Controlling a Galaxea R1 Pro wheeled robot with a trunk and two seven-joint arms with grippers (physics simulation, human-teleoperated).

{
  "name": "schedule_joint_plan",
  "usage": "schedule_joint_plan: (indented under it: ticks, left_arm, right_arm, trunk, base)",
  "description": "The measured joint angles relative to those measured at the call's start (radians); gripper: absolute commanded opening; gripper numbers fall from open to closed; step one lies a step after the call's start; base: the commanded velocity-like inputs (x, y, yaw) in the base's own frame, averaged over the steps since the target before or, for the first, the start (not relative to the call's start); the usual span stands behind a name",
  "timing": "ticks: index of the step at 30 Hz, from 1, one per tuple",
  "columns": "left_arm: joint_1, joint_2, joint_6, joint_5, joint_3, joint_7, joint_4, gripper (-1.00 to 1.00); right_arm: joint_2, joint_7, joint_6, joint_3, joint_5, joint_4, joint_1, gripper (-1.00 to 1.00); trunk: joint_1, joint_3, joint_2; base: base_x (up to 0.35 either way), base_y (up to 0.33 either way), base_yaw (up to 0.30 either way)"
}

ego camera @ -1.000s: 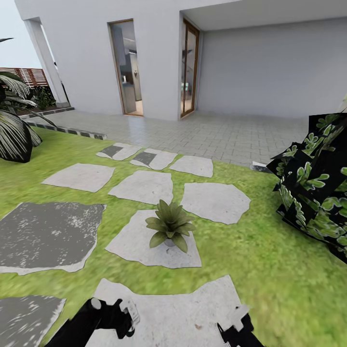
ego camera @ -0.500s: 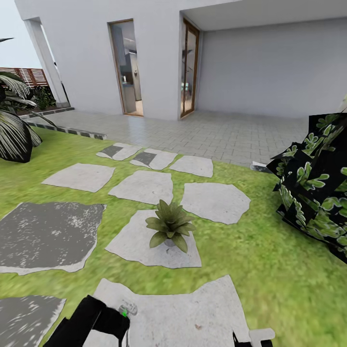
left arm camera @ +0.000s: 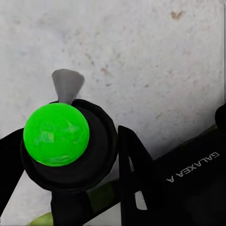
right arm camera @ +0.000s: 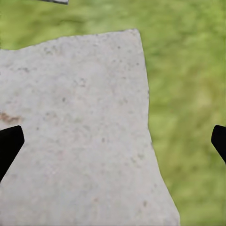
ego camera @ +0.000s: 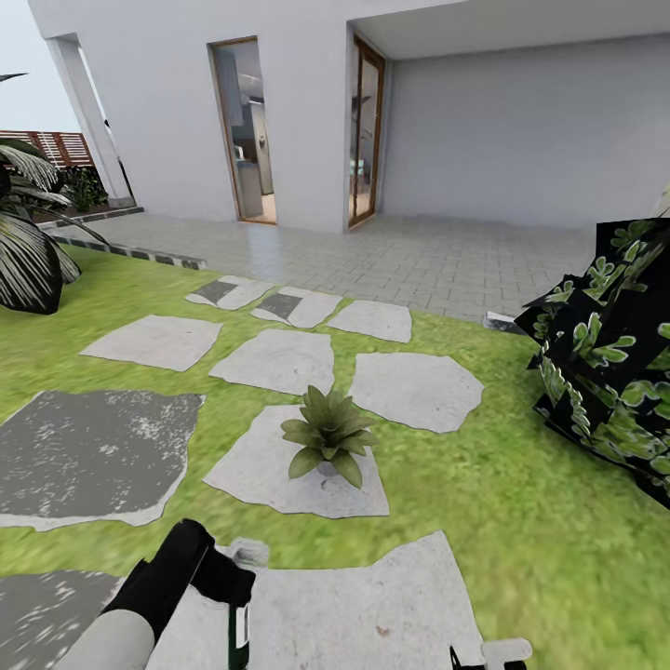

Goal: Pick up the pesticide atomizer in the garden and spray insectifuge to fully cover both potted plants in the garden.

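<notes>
One potted plant (ego camera: 328,435), a low rosette of pointed green leaves, stands on a pale stepping stone (ego camera: 261,475) in the middle of the lawn. My left gripper (ego camera: 236,596) hovers over the nearer stone, a short way in front of the plant. It is shut on the pesticide atomizer (ego camera: 239,644), a slim dark-green bottle hanging below it. In the left wrist view the atomizer's black sprayer top (left arm camera: 70,155) carries a bright green ball and a grey nozzle, with my left gripper (left arm camera: 70,162) around it. My right gripper (ego camera: 489,654) is at the lower edge; in the right wrist view it (right arm camera: 113,141) stands open over stone and grass.
A dark blocky bush (ego camera: 605,372) crowds the right side. A palm (ego camera: 28,251) stands at the far left before a slatted fence (ego camera: 60,147). Grey stepping stones (ego camera: 274,358) lead to a paved terrace (ego camera: 400,256) and the white house with two doorways.
My left arm has lifted and swung forward, its pale forearm now showing, with the atomizer hanging under the gripper. My right gripper has sunk toward the lower edge. The camera has not moved.
</notes>
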Motion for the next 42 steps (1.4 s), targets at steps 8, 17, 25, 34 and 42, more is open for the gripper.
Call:
schedule_joint_plan:
  ticks: [8,17,25,34,42]
  left_arm:
    - [-0.113,0.0,0.085,-0.001,-0.196,-0.002,0.003,-1.0]
    - [-0.207,-0.023,0.114,0.008,-0.282,-0.007,0.004,-1.0]
    - [-0.25,-0.033,0.117,0.007,-0.286,-0.012,0.017,-1.0]
    - [-0.252,-0.033,0.116,0.006,-0.288,-0.013,0.018,-1.0]
    - [-0.35,-0.019,0.116,0.0,-0.422,-0.219,0.102,-1.0]
  right_arm:
    - [0.0,0.0,0.001,0.001,0.0,0.0,0.001,1.0]
    - [0.002,0.002,0.001,0.001,-0.001,0.0,0.001,1.0]
    - [0.004,0.003,0.001,0.002,0.0,0.0,0.001,1.0]
    - [0.006,0.004,0.001,0.002,0.0,0.0,0.001,1.0]
    - [0.007,0.003,0.001,0.002,0.0,0.0,0.001,1.0]
  trunk:
    - [0.0,0.0,0.0]
    - [0.0,0.0,0.0]
    - [0.0,0.0,0.0]
    - [0.0,0.0,0.0]
    - [0.0,0.0,0.0]
  base:
    - [0.0,0.0,0.0]
    - [0.011,0.0,0.0]
    - [0.23,-0.077,0.0]
    - [0.136,-0.227,0.0]
    - [0.0,-0.01,0.0]
